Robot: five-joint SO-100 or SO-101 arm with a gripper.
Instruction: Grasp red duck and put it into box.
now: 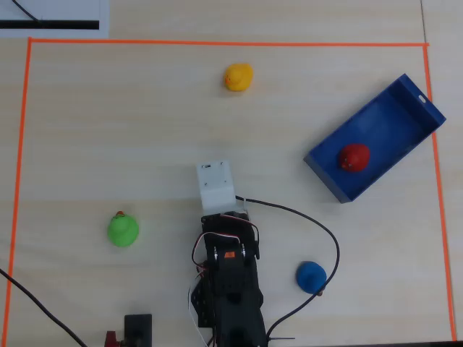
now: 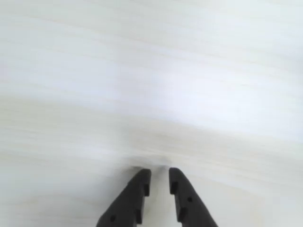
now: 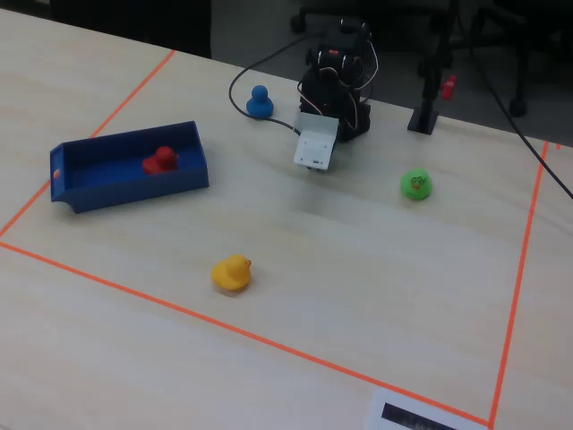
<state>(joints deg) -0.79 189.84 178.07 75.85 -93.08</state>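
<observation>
Red glossy toy duck [image 1: 354,157] already sat inside the dark blue low-walled box [image 1: 401,101], so the task looked done; the black two-finger gripper [image 2: 159,178], well apart, hung nearly closed and empty over bare table.

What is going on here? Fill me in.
The red duck already sits inside the blue box. The gripper holds nothing; its jaws are nearly closed over bare table in the wrist view, and the arm is folded near its base. The yellow duck, green duck and blue duck lie loose on the table inside the orange tape border.
</observation>
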